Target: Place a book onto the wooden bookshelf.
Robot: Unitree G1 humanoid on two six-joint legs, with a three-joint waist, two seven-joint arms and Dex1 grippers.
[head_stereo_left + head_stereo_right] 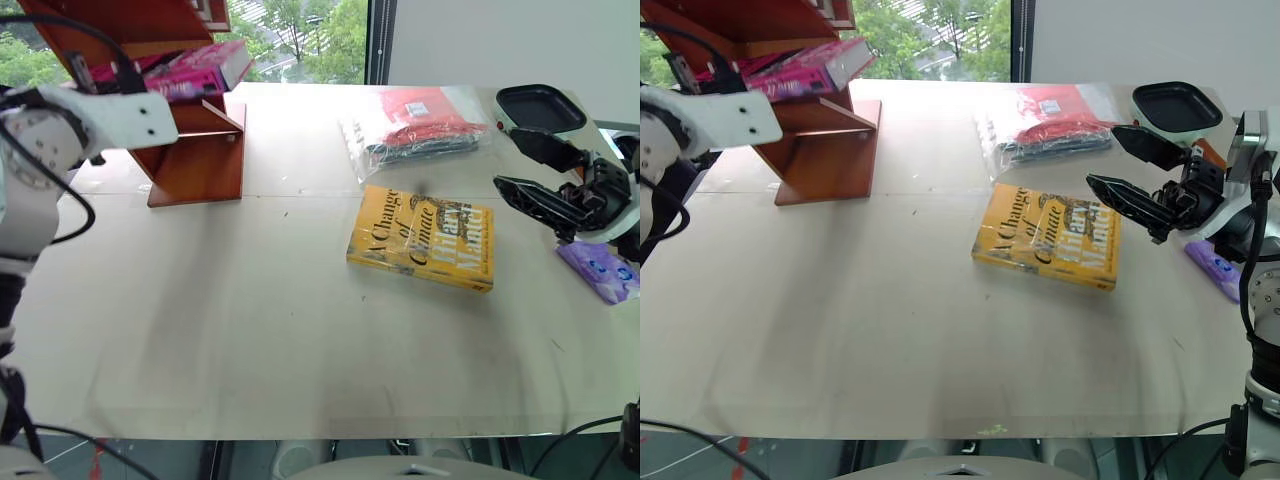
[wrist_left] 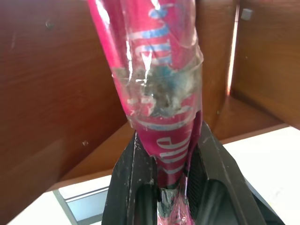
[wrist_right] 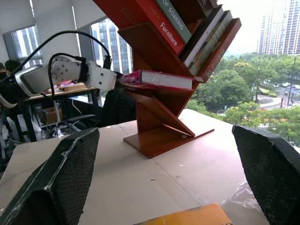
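The magenta-pink book [image 1: 200,65] lies roughly level in the lower fork of the reddish-brown wooden bookshelf [image 1: 195,150] at the table's far left corner. My left gripper [image 2: 171,183] is shut on the book's near end, with a black finger [image 2: 131,187] on each side of the taped pink cover [image 2: 154,70]. From the right wrist view the book [image 3: 159,78] pokes out of the bookshelf [image 3: 154,126] with my left arm at its end. My right gripper [image 1: 505,158] hovers open and holding nothing over the table's right side, beside the yellow book.
A yellow book [image 1: 420,238] lies flat mid-table. Behind it is a clear plastic bag with red contents [image 1: 420,120]. A black tray [image 1: 540,107] and a purple packet [image 1: 598,268] sit at the right edge. Several books [image 3: 187,23] lean in the shelf's upper slots.
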